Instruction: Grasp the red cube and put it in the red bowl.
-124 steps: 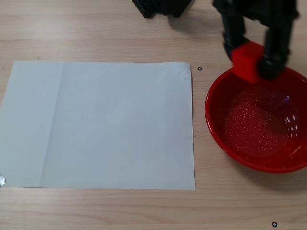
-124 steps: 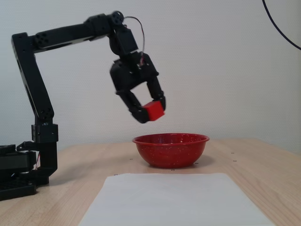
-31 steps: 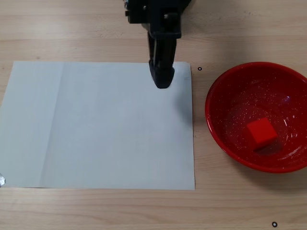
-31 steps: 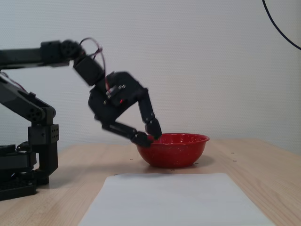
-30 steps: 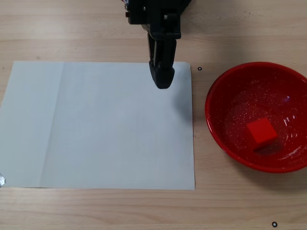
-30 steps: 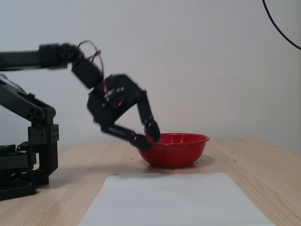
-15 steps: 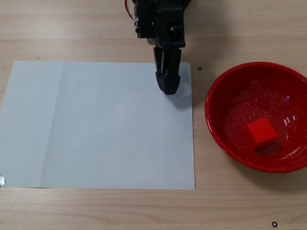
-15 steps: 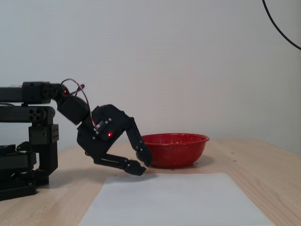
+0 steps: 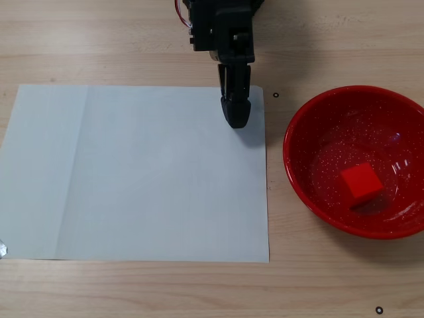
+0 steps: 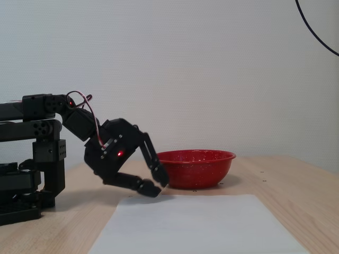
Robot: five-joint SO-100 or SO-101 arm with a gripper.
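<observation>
The red cube [image 9: 361, 183] sits inside the red bowl [image 9: 298, 172], right of the white paper [image 9: 132, 172] on the table [image 9: 331, 291]. The gripper [image 10: 158, 186] hangs low over the paper's far edge, jaws narrowly parted, holding nothing.

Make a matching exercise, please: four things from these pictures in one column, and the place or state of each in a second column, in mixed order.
Things:
1. red cube
2. red bowl
3. white paper sheet
4. gripper

Places or states:
a. lies flat on the wooden table, left of the bowl in the top-down fixed view
b. holds nothing, low over the sheet's far right corner
c. rests inside the bowl
d. stands on the table, right of the sheet

Pairs: 1-c, 2-d, 3-a, 4-b
</observation>
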